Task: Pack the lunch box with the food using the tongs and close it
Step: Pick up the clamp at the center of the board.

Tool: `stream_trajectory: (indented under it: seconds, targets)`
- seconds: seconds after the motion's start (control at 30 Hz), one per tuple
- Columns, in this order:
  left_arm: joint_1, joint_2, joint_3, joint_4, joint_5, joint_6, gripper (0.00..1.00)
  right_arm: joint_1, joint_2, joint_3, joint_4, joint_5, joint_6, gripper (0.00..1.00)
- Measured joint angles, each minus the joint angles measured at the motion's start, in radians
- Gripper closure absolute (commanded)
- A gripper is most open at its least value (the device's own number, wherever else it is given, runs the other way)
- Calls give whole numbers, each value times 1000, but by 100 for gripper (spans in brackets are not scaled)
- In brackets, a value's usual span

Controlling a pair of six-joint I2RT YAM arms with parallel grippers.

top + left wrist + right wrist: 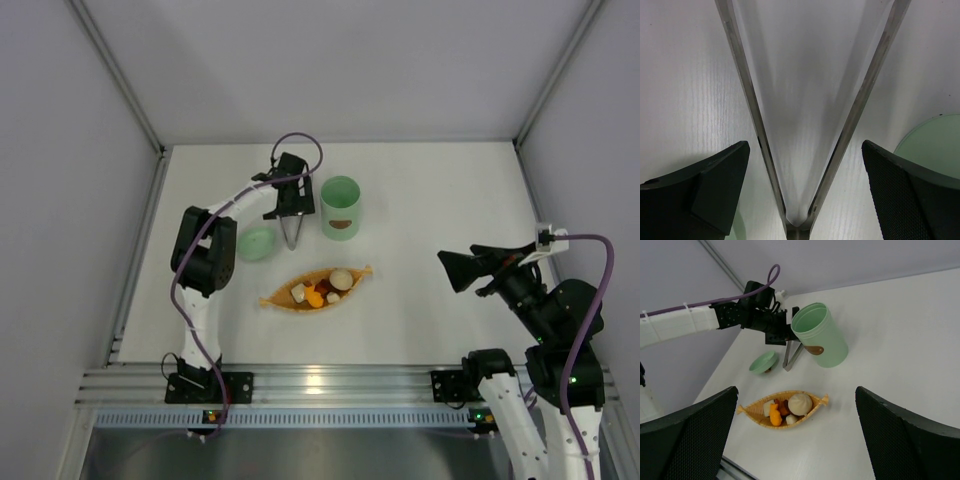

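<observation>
The lunch box (340,207) stands open just right of our left gripper (290,208). Its lid (256,243) lies just to the left, and the tray (278,297) with the food (318,290) sits near, toward the arm bases. The tongs (747,95) lie on the counter (430,190) directly under this gripper. It is spread wide, with fingers (715,185) on either side of the tongs' joined end, touching neither arm. Our right gripper (447,272) hangs well apart to the right, also spread wide and holding nothing.

Brushed metal tongs (750,100), smooth matt plastic lunch box (340,215), woven tray (751,411)
</observation>
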Motion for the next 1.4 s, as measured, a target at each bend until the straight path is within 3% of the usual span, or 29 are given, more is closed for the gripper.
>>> stream_trajectory:
  seconds: [0.33,0.43,0.57,0.87,1.4]
  targets:
    - [-1,51,15,-4,18,-1,1,0,0,0,-4,-1,0,1]
    - [-1,51,15,-4,18,-5,7,0,0,0,-4,-2,0,0]
    - [0,51,14,-5,18,-11,23,0,0,0,-5,-4,0,1]
    - [0,51,13,-5,18,-23,42,0,0,0,-5,-14,0,1]
    - [-1,-86,-49,4,16,-22,44,0,0,0,-5,-21,0,0]
